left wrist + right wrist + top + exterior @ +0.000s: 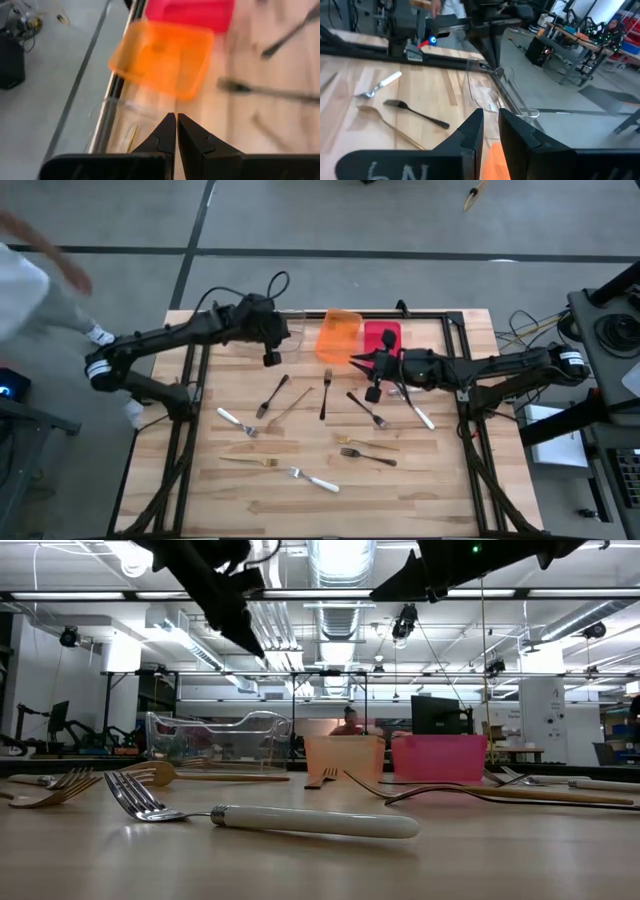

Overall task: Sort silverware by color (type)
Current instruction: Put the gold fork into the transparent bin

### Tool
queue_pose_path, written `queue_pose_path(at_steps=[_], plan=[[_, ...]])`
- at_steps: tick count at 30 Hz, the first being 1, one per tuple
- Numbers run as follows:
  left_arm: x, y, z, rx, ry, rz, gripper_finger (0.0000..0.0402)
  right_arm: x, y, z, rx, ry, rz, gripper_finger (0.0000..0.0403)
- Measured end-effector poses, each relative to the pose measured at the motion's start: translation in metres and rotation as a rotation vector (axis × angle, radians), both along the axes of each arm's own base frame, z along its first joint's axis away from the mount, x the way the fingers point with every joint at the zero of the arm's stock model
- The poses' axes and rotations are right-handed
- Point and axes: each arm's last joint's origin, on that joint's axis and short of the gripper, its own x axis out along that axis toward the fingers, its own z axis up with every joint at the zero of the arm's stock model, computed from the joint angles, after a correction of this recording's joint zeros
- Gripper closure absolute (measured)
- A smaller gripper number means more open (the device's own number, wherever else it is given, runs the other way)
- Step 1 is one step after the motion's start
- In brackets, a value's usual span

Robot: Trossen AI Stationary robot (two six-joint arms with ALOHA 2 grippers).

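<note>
The silverware lies spread over the middle of the wooden table (430,480), none of it held. A black fork (271,396) lies beside a gold utensil (291,408), and another black fork (326,394) lies just to their right, below the orange bin (340,336). A further black fork (367,410) lies near the right arm, and one more black fork (368,456) lies lower, just under a gold fork (351,442). A second gold fork (250,461) lies toward the front, on the left. Four silver forks with white handles are there: one on the left (237,423), one at the front (314,480), and two (418,413) under the right arm. At the back edge stand three bins in a row: a clear bin (296,328), the orange bin and a red bin (382,338), the last two touching each other. The left gripper (271,358) hangs above the table just in front of the clear bin, its fingers (165,136) pressed together and holding nothing. The right gripper (372,394) hovers in front of the red bin; its fingers (472,131) stand a little apart and I see nothing between them. At the top left corner a person (30,280) in pale clothes stands beside the table.
</note>
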Motion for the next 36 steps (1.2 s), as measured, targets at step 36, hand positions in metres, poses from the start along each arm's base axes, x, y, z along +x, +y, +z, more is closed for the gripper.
queue_pose_path(at_steps=[36], plan=[[0.010,0.113,-0.090,-0.054,0.549,0.146,0.0401,-0.007,-0.016,-0.019,0.004,0.062,-0.022,0.0351]])
